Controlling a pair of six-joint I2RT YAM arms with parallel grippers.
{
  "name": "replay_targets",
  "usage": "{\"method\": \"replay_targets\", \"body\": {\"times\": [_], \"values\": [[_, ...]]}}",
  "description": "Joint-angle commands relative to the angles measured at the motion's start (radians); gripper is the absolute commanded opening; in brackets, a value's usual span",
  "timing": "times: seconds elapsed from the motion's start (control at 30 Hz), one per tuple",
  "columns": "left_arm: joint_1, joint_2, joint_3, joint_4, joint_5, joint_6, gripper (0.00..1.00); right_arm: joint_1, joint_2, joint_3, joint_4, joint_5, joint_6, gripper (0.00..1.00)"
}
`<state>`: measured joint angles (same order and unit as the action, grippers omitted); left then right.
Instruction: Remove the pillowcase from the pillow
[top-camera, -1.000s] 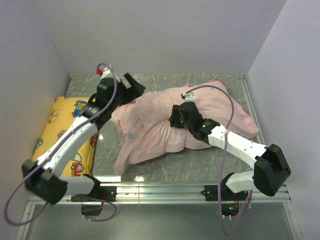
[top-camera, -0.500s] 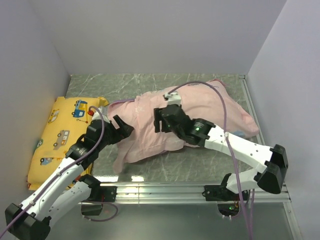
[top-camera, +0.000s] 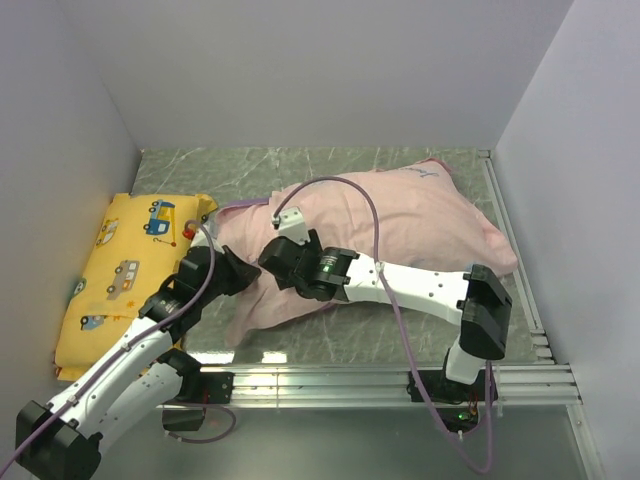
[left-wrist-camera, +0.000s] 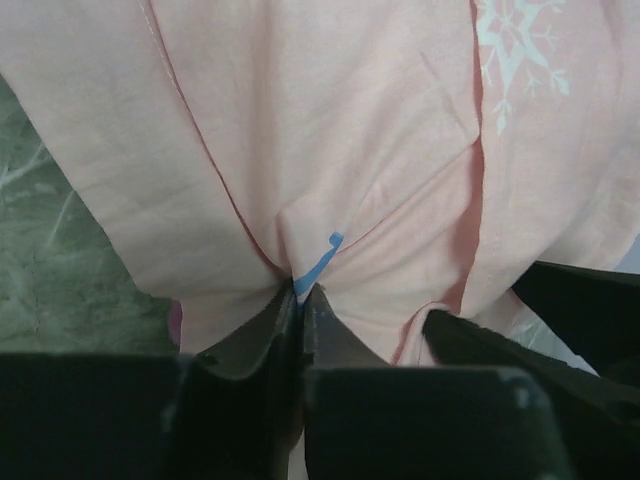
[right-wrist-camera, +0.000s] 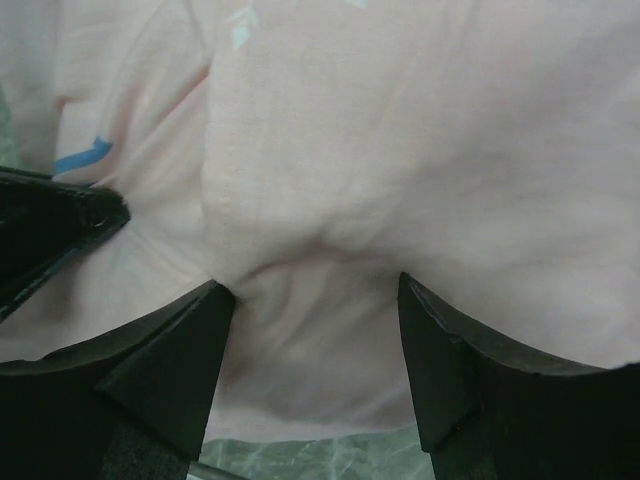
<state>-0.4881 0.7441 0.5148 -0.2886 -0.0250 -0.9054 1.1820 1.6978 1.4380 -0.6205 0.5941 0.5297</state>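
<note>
From above, the pillowcase (top-camera: 400, 220) lies across the green marble tabletop (top-camera: 330, 345), paler pink side out. Its long axis runs from near left to far right. The plump end is far right. The flatter, looser end trails toward the near left, so I judge the opening points that way. No white of the pillow shows, and the bulk suggests it is inside the cover. Both arms meet at the left part of the cloth. The left pincer (top-camera: 245, 272) is at the near-left edge and the right pincer (top-camera: 272, 255) is just beside it. The yellow pillow (top-camera: 120, 270) lies apart at the left.

The left wrist view shows the left pincer clenched on a pinched fold of the pillowcase, with a small blue mark (left-wrist-camera: 318, 260) right at its tips. Cloth fans out beyond the grip, and bare tabletop shows to one side.

In the right wrist view, the right pincer is released. Its fingers (right-wrist-camera: 180, 350) are spread on either side of a soft bulge of pink cloth and nothing is gripped. The tip of the other pincer sits close at the left edge.

The step in hand looks like securing the loose end of the cover, with one hold made and the second not yet made. The next move probably calls for the right pincer to close on cloth alone, or to press on the filling. The left could then draw its fold toward the near left, along the long axis, without dragging the pillow along.
</note>
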Motion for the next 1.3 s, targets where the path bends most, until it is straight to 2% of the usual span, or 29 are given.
{"method": "replay_targets", "body": {"times": [0.0, 0.03, 0.07, 0.13, 0.17, 0.27, 0.3, 0.4, 0.47, 0.5, 0.53, 0.63, 0.77, 0.83, 0.9, 0.93, 0.97, 1.03, 1.07, 1.13, 1.17, 1.23, 1.27], "values": [[-0.004, 0.000, 0.011, 0.002, -0.035, 0.010, 0.04, -0.015, -0.058, -0.002, -0.073, 0.148, 0.061, 0.67], [-0.004, 0.004, 0.017, -0.009, -0.045, 0.020, 0.00, -0.021, -0.076, -0.034, -0.077, 0.160, 0.065, 0.62], [-0.004, 0.011, 0.031, -0.023, -0.077, 0.022, 0.00, -0.039, -0.116, -0.053, -0.081, 0.179, 0.073, 0.51], [-0.004, 0.018, 0.050, -0.067, -0.110, 0.026, 0.00, -0.061, -0.160, -0.115, -0.084, 0.187, 0.090, 0.40], [-0.004, 0.018, 0.062, -0.078, -0.122, 0.028, 0.01, -0.073, -0.205, -0.137, -0.079, 0.187, 0.095, 0.30], [-0.001, 0.000, 0.077, -0.101, -0.156, 0.025, 0.01, -0.146, -0.285, -0.240, -0.058, 0.165, 0.099, 0.17], [0.012, -0.008, 0.093, -0.122, -0.192, 0.023, 0.00, -0.209, -0.337, -0.308, -0.042, 0.145, 0.102, 0.08], [0.038, -0.003, 0.116, -0.145, -0.216, 0.031, 0.00, -0.267, -0.372, -0.371, -0.039, 0.150, 0.115, 0.04], [0.121, 0.008, 0.119, -0.130, -0.179, 0.046, 0.00, -0.298, -0.421, -0.413, -0.016, 0.124, 0.116, 0.02], [0.158, 0.015, 0.114, -0.118, -0.118, 0.059, 0.00, -0.315, -0.434, -0.448, -0.002, 0.113, 0.118, 0.02], [0.236, 0.040, 0.111, -0.086, -0.086, 0.065, 0.00, -0.318, -0.441, -0.462, 0.007, 0.108, 0.119, 0.02], [0.327, 0.113, 0.088, 0.004, -0.007, 0.076, 0.00, -0.320, -0.420, -0.502, 0.062, 0.069, 0.138, 0.00], [0.326, 0.262, 0.089, 0.152, 0.143, 0.125, 0.00, -0.283, -0.365, -0.557, 0.243, -0.147, 0.118, 0.00], [0.318, 0.330, 0.142, 0.160, 0.189, 0.143, 0.00, -0.251, -0.304, -0.561, 0.312, -0.216, 0.119, 0.00], [0.278, 0.333, 0.197, 0.132, 0.168, 0.151, 0.01, -0.237, -0.241, -0.538, 0.327, -0.226, 0.124, 0.00], [0.258, 0.328, 0.220, 0.115, 0.121, 0.158, 0.06, -0.231, -0.227, -0.531, 0.340, -0.231, 0.128, 0.00], [0.238, 0.321, 0.244, 0.088, 0.082, 0.169, 0.15, -0.228, -0.219, -0.525, 0.347, -0.237, 0.131, 0.00], [0.178, 0.302, 0.326, -0.009, -0.014, 0.207, 0.23, -0.229, -0.222, -0.528, 0.378, -0.261, 0.135, 0.00], [0.163, 0.295, 0.350, -0.039, -0.039, 0.220, 0.37, -0.228, -0.227, -0.530, 0.387, -0.266, 0.136, 0.00], [0.119, 0.276, 0.410, -0.125, -0.090, 0.247, 0.45, -0.228, -0.234, -0.527, 0.398, -0.274, 0.141, 0.00], [0.103, 0.268, 0.424, -0.145, -0.131, 0.255, 0.55, -0.228, -0.236, -0.519, 0.400, -0.280, 0.139, 0.00], [0.053, 0.253, 0.456, -0.205, -0.179, 0.269, 0.62, -0.228, -0.239, -0.510, 0.398, -0.283, 0.144, 0.00], [0.033, 0.248, 0.464, -0.225, -0.200, 0.270, 0.70, -0.229, -0.240, -0.504, 0.398, -0.283, 0.144, 0.00]]}}
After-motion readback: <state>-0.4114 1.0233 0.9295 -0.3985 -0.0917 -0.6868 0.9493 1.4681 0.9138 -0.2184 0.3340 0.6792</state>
